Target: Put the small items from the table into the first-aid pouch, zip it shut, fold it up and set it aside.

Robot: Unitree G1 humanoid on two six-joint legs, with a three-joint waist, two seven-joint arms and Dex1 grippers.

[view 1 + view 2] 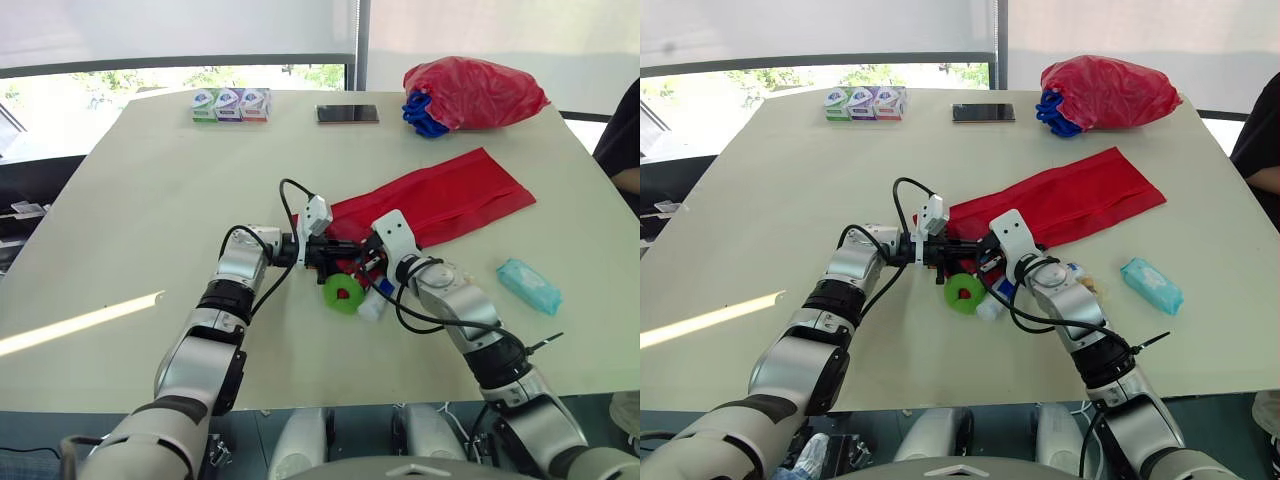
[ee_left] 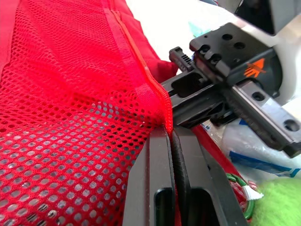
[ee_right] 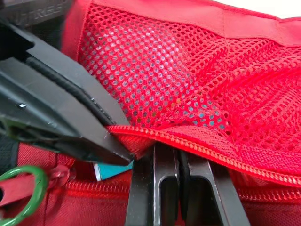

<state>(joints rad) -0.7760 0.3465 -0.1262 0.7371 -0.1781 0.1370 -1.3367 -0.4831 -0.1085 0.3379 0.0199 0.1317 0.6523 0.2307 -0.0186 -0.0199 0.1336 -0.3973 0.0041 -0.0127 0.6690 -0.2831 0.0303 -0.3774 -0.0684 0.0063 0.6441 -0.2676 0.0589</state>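
Left eye view with both wrist views: the pouch (image 1: 430, 205), a flat strip of red fabric, lies at the centre of the counter (image 1: 150, 200), its long axis running from 7 o'clock to 2 o'clock. At its 7 o'clock end the left gripper (image 2: 170, 135) is clenched on the zip (image 3: 221, 151) edge of the mesh (image 2: 70, 117) pocket. The right gripper (image 3: 177, 153) is shut, its fingertips tucked under the same edge just beside it, the two all but touching. Judged step: parting the pocket mouth for loading. To do this well, one gripper should anchor the toothed tape while the other draws the lip up and away. The draw should be gentle, since open-weave mesh is slack, likely stretches under load and may snag on a finger edge. The pull should follow the zip line, not cross it, and the mouth must gape enough for the bulkiest item. A green charm (image 1: 343, 293), fuzzy and soft-looking, hangs by a ring from the pouch end at 6 o'clock. Items to load: a white bottle (image 1: 372, 305), smooth, touching the charm; a teal wipes pack (image 1: 528, 285) in crinkled film, well apart at 4 o'clock. Three small boxes (image 1: 230, 104) stand at 11 o'clock, a phone (image 1: 347, 114) at 12 o'clock and a glossy red bag (image 1: 470, 92) at 1 o'clock.
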